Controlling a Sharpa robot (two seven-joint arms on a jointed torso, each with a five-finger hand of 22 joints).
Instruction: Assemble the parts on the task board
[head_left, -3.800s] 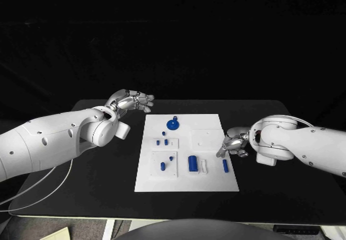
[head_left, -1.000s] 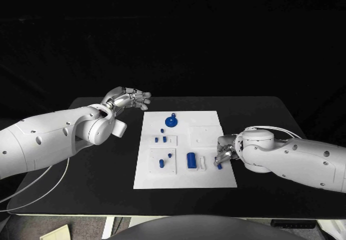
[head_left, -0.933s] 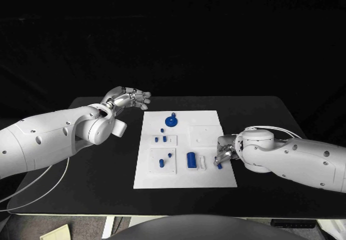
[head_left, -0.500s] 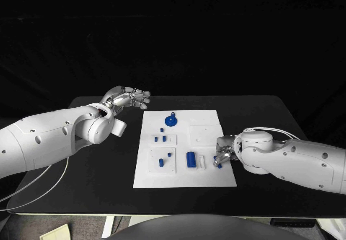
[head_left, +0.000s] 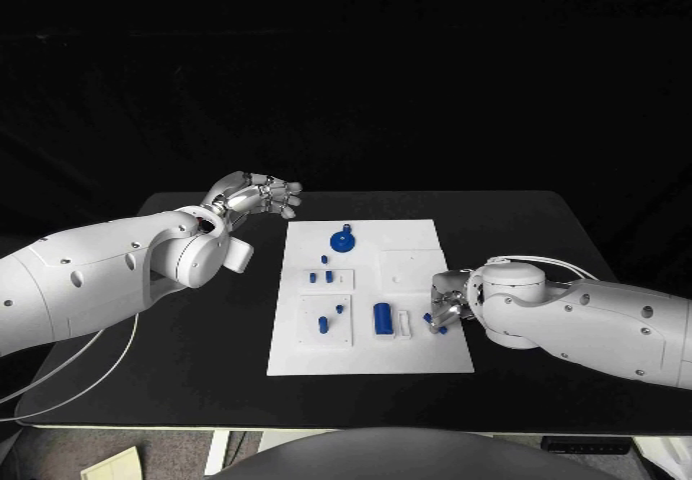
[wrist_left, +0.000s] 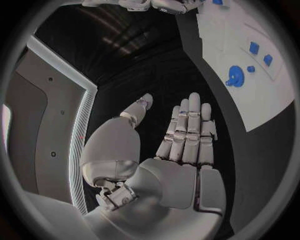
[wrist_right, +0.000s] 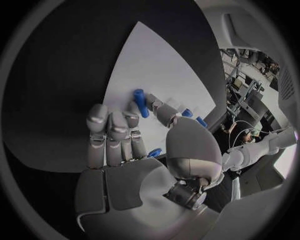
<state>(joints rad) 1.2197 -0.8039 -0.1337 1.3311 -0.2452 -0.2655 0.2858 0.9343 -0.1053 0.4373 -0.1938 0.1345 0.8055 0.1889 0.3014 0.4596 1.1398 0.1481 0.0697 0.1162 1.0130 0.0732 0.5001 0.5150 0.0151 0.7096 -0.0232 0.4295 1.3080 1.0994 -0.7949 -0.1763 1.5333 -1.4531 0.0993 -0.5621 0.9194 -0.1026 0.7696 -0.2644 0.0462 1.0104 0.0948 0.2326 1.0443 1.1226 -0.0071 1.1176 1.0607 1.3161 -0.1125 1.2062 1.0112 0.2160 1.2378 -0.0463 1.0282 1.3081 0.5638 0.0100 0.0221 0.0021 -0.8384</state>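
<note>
The white task board lies mid-table. My right hand is low over its right edge. It pinches a short blue peg between thumb and a fingertip; the right wrist view shows the peg sticking out past the fingertips over the board. A blue round part sits at the board's far end, and a blue cylinder lies near the middle. My left hand hovers off the board's far left corner, fingers straight and holding nothing.
Several small blue pieces sit in two white blocks on the board's left half. A raised white square lies just beyond my right hand, with a white piece beside the cylinder. Black table surrounds the board.
My right hand has come down from beside the raised square onto the peg at the board's right edge and pinched it; in the last second it barely shifts. The left hand stays put.
</note>
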